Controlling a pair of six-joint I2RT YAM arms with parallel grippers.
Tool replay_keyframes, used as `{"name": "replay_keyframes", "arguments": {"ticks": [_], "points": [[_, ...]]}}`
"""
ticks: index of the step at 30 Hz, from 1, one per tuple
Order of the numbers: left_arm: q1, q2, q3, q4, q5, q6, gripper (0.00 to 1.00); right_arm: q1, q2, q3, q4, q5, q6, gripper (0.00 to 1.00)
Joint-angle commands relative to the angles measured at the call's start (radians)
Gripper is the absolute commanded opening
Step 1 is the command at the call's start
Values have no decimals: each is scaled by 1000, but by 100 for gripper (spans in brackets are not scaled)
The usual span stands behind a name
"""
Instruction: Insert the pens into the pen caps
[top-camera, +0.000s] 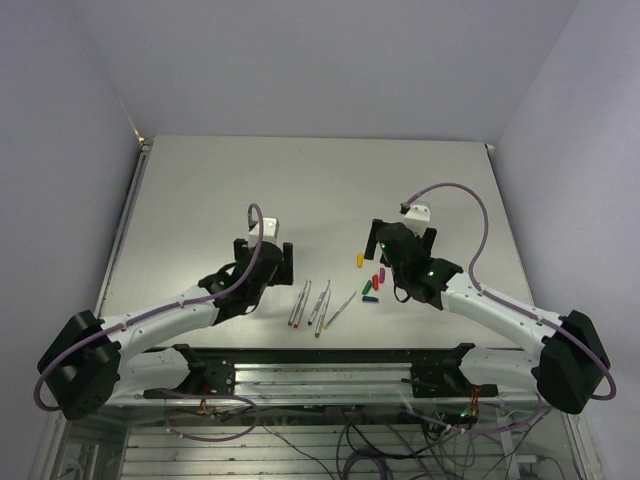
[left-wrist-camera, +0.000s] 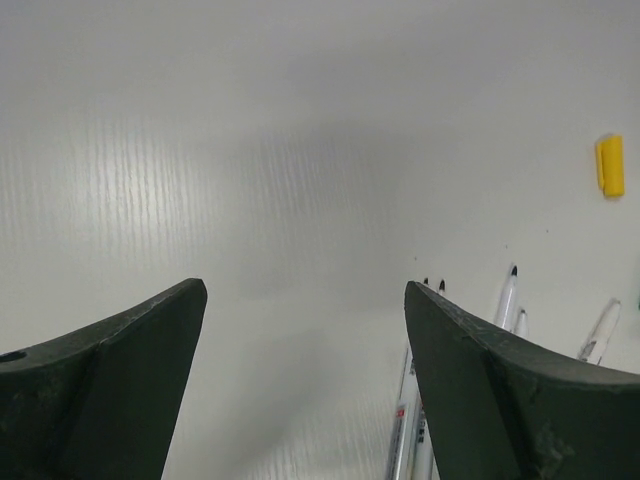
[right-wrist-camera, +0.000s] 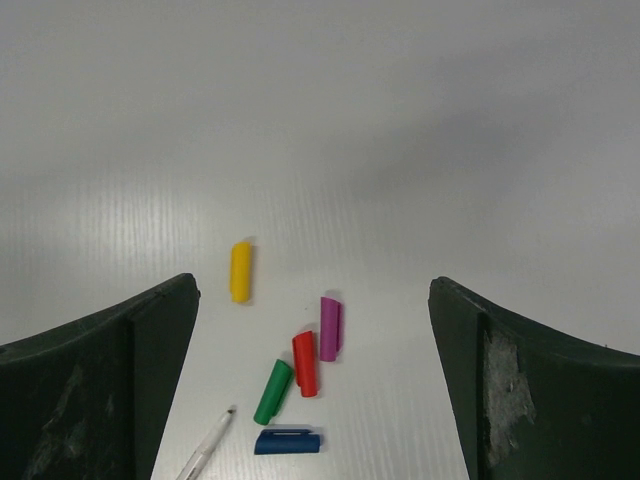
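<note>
Nearest the arms, the pens (top-camera: 312, 305) lay bunched on the table (top-camera: 300, 180). In the left wrist view a finger hid their lower ends. Just beyond and to their right lay the pen caps (right-wrist-camera: 304, 363), blue nearest and yellow farthest. The left gripper (left-wrist-camera: 305, 300) and right gripper (right-wrist-camera: 315, 285) both gaped wide, holding nothing.

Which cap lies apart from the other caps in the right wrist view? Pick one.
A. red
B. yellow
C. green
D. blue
B: the yellow cap lies alone, farther out, while the purple cap, red cap, green cap and blue cap cluster together.
</note>
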Motion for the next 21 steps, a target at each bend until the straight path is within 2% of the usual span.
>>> {"name": "replay_keyframes", "arguments": {"ticks": [1, 3, 8, 11, 13, 17, 21], "points": [[-27, -16, -7, -67, 37, -18, 90, -10, -55, -21, 53, -23, 14, 100], [-32, -41, -25, -74, 49, -30, 88, -45, -93, -44, 71, -76, 30, 100], [-37, -132, -90, -16, 147, -30, 74, -170, -185, -119, 97, -266, 44, 100], [-40, -155, -110, -13, 151, -36, 73, -220, -202, -144, 101, -342, 35, 100], [-42, -152, -105, -42, 133, -33, 74, -225, -214, -161, 111, -351, 30, 88], [-50, -133, -81, -72, 108, -7, 78, -236, -248, -182, 136, -354, 14, 79], [-55, -126, -80, -45, 110, 3, 80, -243, -289, -194, 172, -347, 6, 50]]}}
